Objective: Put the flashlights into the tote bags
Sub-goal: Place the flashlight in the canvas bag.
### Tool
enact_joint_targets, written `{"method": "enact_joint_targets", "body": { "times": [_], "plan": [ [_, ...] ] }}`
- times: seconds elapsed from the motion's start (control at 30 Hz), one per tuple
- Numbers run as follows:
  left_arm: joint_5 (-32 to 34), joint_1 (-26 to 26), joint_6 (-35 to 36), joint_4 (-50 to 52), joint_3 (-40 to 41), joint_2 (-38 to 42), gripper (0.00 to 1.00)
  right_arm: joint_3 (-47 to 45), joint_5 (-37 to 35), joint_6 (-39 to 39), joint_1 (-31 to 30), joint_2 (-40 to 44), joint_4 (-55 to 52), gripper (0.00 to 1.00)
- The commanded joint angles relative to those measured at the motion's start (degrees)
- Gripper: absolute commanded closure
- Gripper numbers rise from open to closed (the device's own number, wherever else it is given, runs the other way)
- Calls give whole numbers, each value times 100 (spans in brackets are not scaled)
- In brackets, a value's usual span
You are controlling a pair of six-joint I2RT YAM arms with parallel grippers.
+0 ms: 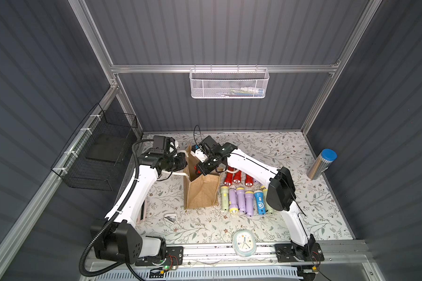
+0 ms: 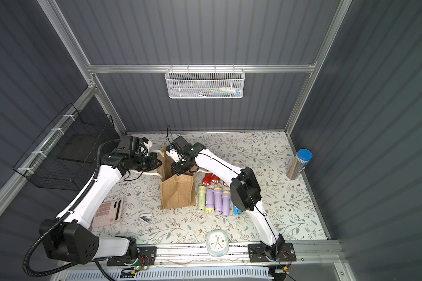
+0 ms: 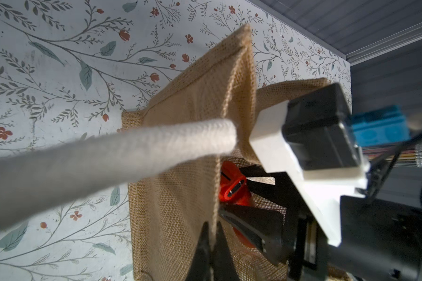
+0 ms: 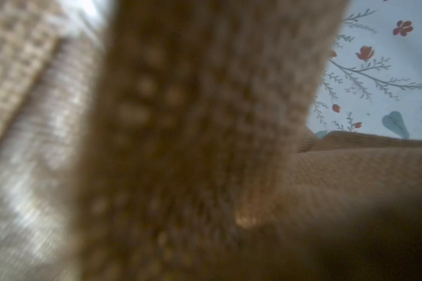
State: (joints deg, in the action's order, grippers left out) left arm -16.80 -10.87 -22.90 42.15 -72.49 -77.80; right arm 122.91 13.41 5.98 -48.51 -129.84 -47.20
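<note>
Up front, a rounded pale clock point(image 1: 244, 243) and a pink calculator point(image 2: 107, 211) half buried under the left arm, then smooth plastic flashlights point(image 1: 241, 200) lying in a row on the floral worktop point(image 1: 205, 226) just beside the tote bag point(image 1: 201, 193), rightmost ones cut off by the right arm's black elbow. Further in, that bag standing upright, boxy coarse-weave burlap, left jaws pinched shut on its rim next to a thick white rope handle point(image 3: 107, 158), right jaws down in the mouth clamped on a red flashlight point(image 3: 232, 187), mostly hidden by the bag wall. Little readable off the right wrist view, mostly blurry weave, with floral worktop clear at the upper right.
</note>
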Motion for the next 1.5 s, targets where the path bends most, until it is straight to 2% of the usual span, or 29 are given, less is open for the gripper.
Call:
{"method": "enact_joint_targets", "body": {
  "times": [0.0,0.13,0.27,0.47,0.53,0.63,0.8,1.03,1.27,1.47],
  "plan": [
    [-166,41,-74,-92,88,19,100,144,-441,85,-53,-446,-820,100],
    [-166,39,-116,-154,147,10,100,336,-473,156,-69,-722,-1026,97],
    [-166,41,-162,-224,220,-22,100,402,-846,266,-106,-960,-1184,96],
    [-166,41,-158,-260,252,-95,100,432,-1133,405,-128,-1190,-1283,78],
    [-166,35,-163,-284,252,-119,100,431,-1158,503,-126,-1233,-1274,64],
    [-166,37,-163,-322,255,-138,100,466,-1146,571,-132,-1330,-1290,52],
    [-167,38,-163,-305,248,-174,100,555,-1283,497,-131,-1321,-1422,41],
    [-143,25,-104,-272,244,-190,100,567,-1060,430,-117,-847,-1371,26],
    [151,30,305,39,5,-252,100,491,-603,553,-70,48,-986,21],
    [337,40,737,259,-224,-429,100,61,-190,699,73,900,-486,16]
  ]
}}
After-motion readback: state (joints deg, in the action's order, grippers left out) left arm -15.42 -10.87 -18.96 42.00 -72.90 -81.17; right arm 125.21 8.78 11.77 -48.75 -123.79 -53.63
